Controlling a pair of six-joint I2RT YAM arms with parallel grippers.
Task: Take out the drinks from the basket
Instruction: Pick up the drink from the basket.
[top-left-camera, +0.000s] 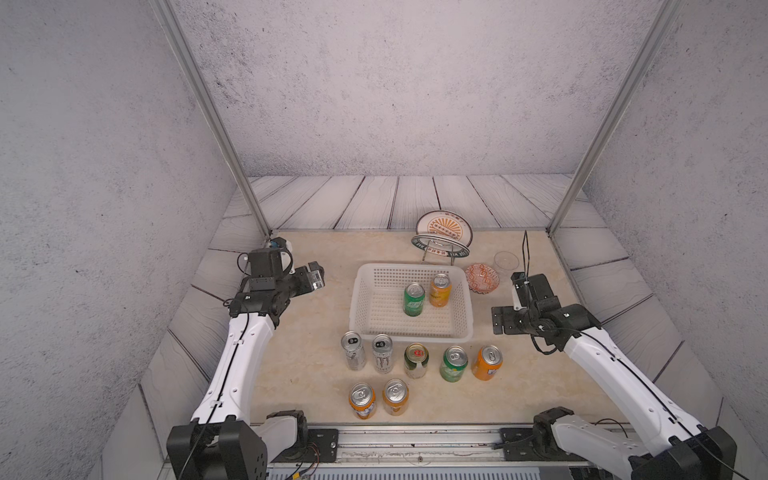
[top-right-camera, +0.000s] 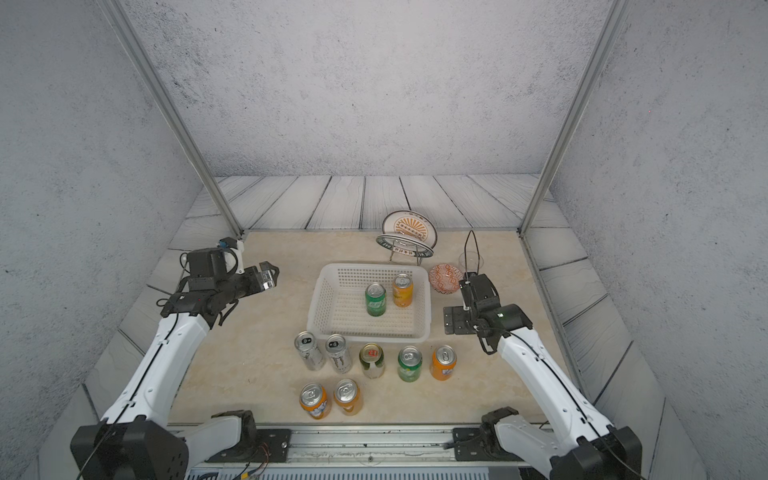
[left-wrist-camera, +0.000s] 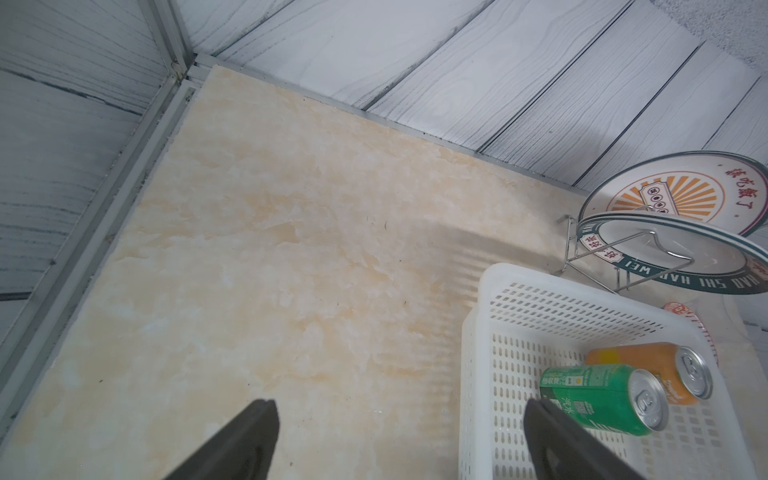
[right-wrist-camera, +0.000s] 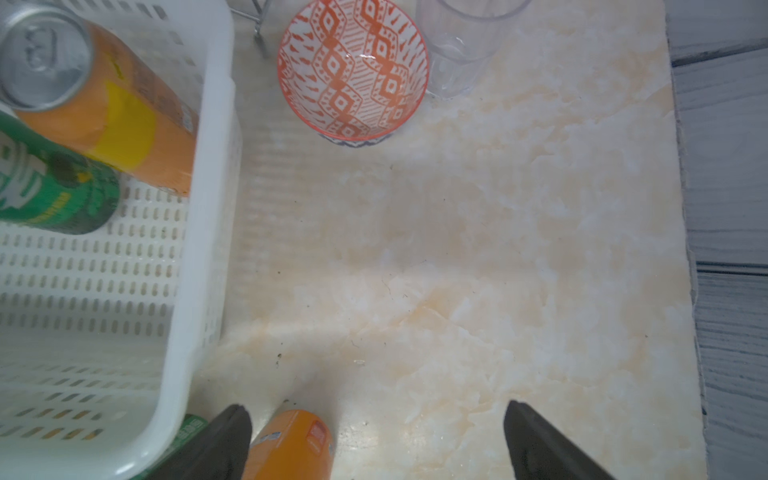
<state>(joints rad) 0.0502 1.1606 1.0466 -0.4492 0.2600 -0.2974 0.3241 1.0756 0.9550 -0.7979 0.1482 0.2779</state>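
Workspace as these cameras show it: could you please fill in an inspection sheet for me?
Surface: beige marble-look tabletop, a few dark specks.
Job's things: white basket holds a green can and an orange can, both upright; seven cans stand on the table in front of it.
Clutter: patterned bowl and clear cup to the right of the basket, two racked plates behind it.
Grippers: left gripper and right gripper both open and empty, either side of the basket.
Cables: black cable loop rises above the right wrist.
Surroundings: grey textured walls, wood-look planks, metal frame posts.
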